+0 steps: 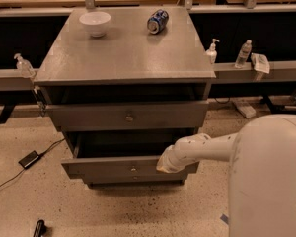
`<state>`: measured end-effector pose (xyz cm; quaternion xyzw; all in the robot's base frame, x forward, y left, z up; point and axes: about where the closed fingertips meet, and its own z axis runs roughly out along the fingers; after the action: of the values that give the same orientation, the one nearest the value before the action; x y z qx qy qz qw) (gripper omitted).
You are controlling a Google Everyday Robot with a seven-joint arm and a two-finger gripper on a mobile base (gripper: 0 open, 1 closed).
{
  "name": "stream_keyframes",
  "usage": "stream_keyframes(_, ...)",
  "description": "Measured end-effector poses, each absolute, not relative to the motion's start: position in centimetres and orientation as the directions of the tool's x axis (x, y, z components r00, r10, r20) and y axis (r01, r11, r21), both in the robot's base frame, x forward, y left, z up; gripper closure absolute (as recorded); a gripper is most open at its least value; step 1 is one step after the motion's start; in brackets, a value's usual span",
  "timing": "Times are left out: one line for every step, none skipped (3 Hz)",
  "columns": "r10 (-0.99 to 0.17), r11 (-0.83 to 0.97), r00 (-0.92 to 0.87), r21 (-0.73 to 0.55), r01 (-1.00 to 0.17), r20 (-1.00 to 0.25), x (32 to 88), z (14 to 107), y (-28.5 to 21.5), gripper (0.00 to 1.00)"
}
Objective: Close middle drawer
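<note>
The grey cabinet (123, 58) stands in the middle of the view, and everything else is placed from it. The middle drawer (108, 168) sits low in the cabinet's front. It is pulled well out, with its dark inside showing above the long low front panel. A small round knob (133, 169) is at the centre of that panel. The drawer above it (89, 116) also stands slightly out from the cabinet.

The gripper (164, 165) is at the right part of the middle drawer's front panel, right of the knob and up against the panel's top edge. Whether it is spread or pressed together cannot be told from here. The white arm (207, 147) reaches to it from the robot's large body (269, 181), at the cabinet's lower right.

On the cabinet's top, a white bowl (94, 22) stands near the back left. A blue can (158, 21) lies on its side near the back, right of the bowl. A pump bottle (212, 51) and a clear bottle (242, 54) stand on a ledge just right of the cabinet. On the floor to the cabinet's left lies a small black box (29, 158) with a cable.
</note>
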<state>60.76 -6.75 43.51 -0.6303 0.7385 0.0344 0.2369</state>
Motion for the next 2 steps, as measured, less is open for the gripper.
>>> stream_keyframes(-0.912, 0.153, -0.028, -0.278, -0.948, -0.409, 60.40, 43.87, -5.07, 1.00)
stream_keyframes(-0.919, 0.144, -0.010, -0.311, -0.939, -0.394, 61.28, 43.14, -4.47, 1.00)
